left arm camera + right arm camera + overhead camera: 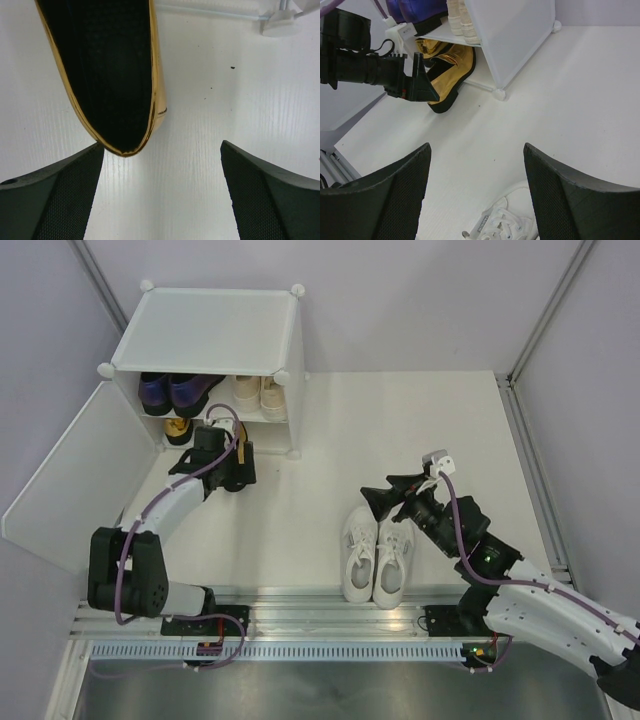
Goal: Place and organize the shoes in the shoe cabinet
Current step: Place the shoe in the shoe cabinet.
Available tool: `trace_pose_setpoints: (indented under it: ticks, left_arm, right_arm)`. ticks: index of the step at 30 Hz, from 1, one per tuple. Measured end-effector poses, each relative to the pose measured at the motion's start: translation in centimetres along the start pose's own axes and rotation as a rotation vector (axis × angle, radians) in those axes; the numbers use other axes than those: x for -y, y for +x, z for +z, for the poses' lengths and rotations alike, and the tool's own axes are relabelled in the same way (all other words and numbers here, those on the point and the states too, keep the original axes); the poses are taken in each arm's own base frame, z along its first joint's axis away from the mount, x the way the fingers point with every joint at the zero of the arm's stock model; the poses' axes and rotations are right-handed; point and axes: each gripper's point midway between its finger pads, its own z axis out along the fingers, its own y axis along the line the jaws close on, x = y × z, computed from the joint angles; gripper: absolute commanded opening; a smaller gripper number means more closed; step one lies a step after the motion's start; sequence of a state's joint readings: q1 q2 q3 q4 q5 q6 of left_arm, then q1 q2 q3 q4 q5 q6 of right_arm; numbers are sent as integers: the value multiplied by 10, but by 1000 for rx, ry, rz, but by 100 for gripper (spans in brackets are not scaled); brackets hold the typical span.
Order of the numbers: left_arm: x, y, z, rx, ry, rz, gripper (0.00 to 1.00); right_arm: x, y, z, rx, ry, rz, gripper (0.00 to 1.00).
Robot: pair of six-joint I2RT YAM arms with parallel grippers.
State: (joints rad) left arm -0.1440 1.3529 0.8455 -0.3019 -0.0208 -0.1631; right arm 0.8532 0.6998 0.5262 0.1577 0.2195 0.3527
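— One pair outside the shoe cabinet (205, 330): white sneakers (378, 558), side by side on the table (400, 420), just under the right gripper (476, 146), jaws spread, empty. Best to drop straight and pinch both inner collars together.

— Up top inside: purple loafers (168, 392), beige sneakers (260, 393). Below: gold shoes (107, 75), one poking out beside the left gripper (162, 144), wide apart, empty.

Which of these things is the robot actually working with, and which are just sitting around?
Part of the job:
- shoe cabinet and its open door
- purple loafers and beige sneakers, on the shelf
- gold shoes, at the lower opening
- white sneakers, not yet stored

Just there:
- table
- metal rail under the arms
- cables
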Motion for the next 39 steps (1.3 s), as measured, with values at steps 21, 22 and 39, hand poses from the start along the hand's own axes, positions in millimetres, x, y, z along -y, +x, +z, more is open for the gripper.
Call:
trace_pose_setpoints:
  ticks: [21, 22, 39]
  left_arm:
    - [-31, 9, 58, -158, -108, 29, 86]
    - [-31, 10, 61, -164, -108, 32, 85]
    - [-44, -2, 63, -115, -168, 53, 17]
  right_arm:
    - [5, -2, -3, 14, 27, 12, 79]
    - [6, -2, -3, 13, 29, 11, 79]
    - [10, 1, -2, 7, 51, 8, 79]
